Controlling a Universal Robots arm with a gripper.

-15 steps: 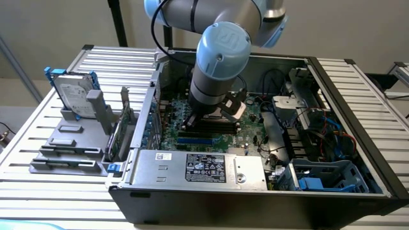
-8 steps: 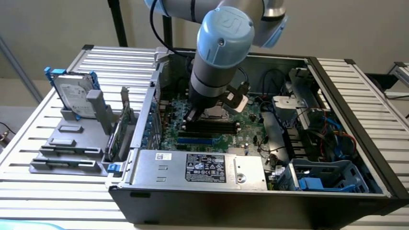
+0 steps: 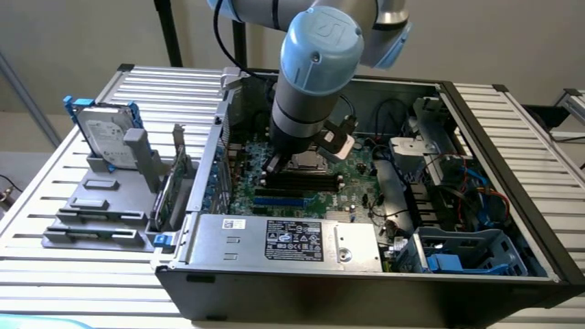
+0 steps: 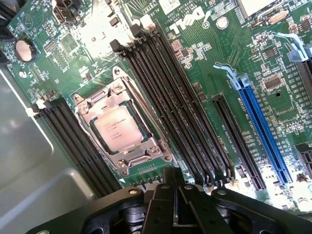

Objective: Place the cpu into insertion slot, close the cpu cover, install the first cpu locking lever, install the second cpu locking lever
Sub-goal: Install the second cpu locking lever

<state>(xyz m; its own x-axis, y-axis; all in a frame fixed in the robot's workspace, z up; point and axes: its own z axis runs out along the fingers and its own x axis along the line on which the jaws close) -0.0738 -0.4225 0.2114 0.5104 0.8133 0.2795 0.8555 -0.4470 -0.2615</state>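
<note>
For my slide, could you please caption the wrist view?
Shut gripper above motherboard; cpu seated under closed cpu cover.

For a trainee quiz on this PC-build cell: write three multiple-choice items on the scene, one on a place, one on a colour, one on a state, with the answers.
1. Where does the cpu lie?
A. On the hard drive outside the case
B. In the insertion slot, between banks of black memory slots
C. In the gripper's fingers

2. What colour is the long expansion slot beside the memory slots?
A. Blue
B. Red
C. White

3. How does the cpu cover stand?
A. Removed from the board
B. Raised upright
C. Down around the cpu, its face showing through the cut-out

Answers: 1 B, the wrist view shows the chip seated in the socket with memory slots on both sides. 2 A, its body is bright blue. 3 C, the silvery frame lies flat around the chip. The gripper is shut, holding nothing.
</note>
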